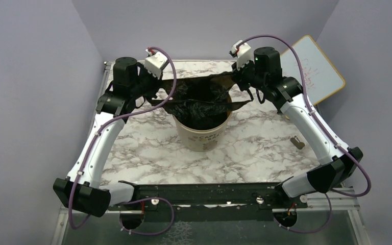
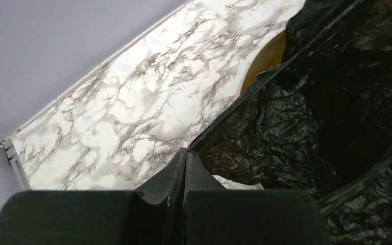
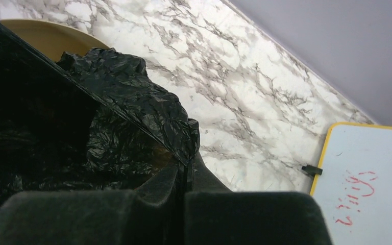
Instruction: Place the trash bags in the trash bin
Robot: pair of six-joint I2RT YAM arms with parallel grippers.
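The black trash bag (image 1: 201, 99) is stretched wide between my two grippers, just above the beige trash bin (image 1: 202, 135). Its crinkled body hangs down into the bin's mouth. My left gripper (image 1: 159, 81) is shut on the bag's left edge, and in the left wrist view the jaws (image 2: 186, 153) pinch a taut fold of the bag (image 2: 306, 117) beside the bin rim (image 2: 265, 58). My right gripper (image 1: 236, 76) is shut on the right edge. Its jaws (image 3: 188, 163) clamp the bag (image 3: 127, 97) close to the bin rim (image 3: 46, 35).
A whiteboard with a yellow frame (image 1: 314, 69) leans at the back right and shows in the right wrist view as the whiteboard (image 3: 367, 173). A small grey object (image 1: 297, 143) lies on the marble table (image 1: 148, 153), right of the bin. Purple walls close in on three sides.
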